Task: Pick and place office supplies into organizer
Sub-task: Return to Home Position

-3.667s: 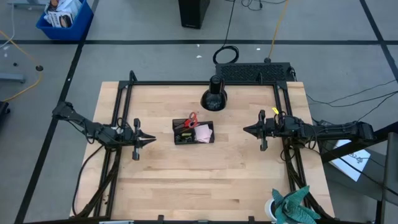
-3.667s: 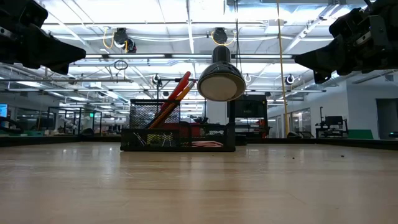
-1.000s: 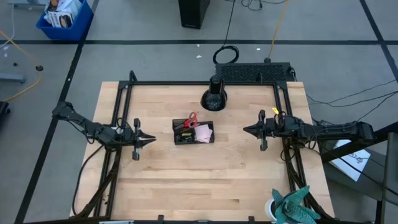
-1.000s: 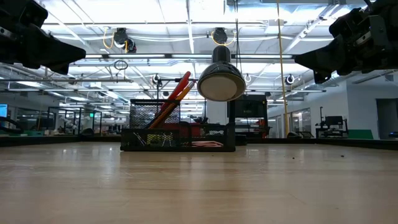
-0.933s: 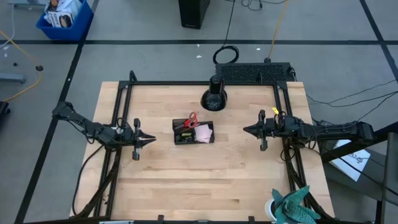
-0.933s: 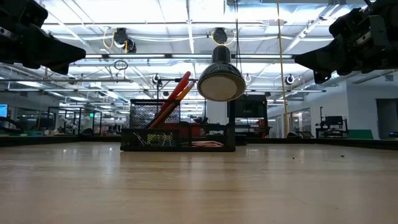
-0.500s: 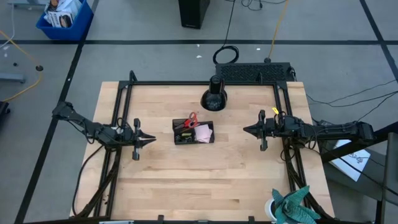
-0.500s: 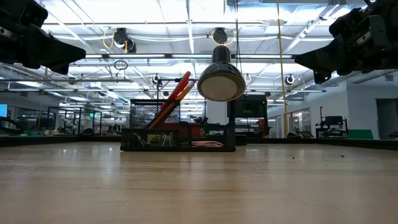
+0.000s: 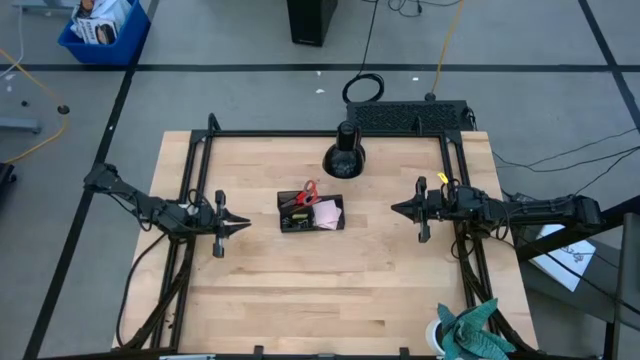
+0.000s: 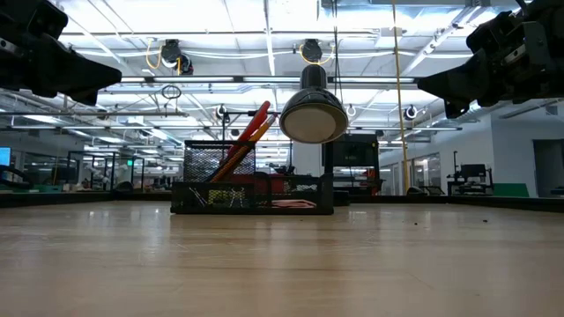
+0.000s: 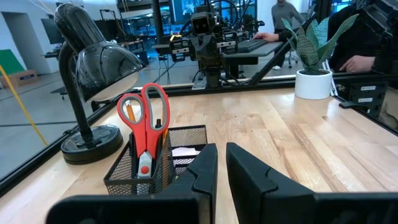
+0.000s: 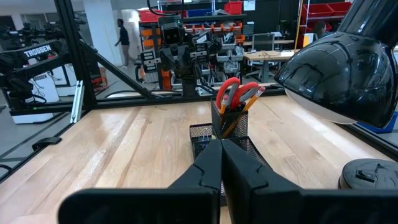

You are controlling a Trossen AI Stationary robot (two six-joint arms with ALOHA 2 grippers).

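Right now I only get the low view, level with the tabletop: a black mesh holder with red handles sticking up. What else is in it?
Observer: From above, a pink sticky-note pad lies flat in the low part of the organizer, beside the red-handled scissors standing in its tall end.
Operator: And the dark shapes in my top corners?
Observer: Seen from above, the left gripper hangs left of the organizer and the right gripper right of it. Both are apart from it, with nothing between their fingers.
Operator: The round thing over the holder?
Observer: A desk lamp; its base stands on the table behind the organizer, not touching it.
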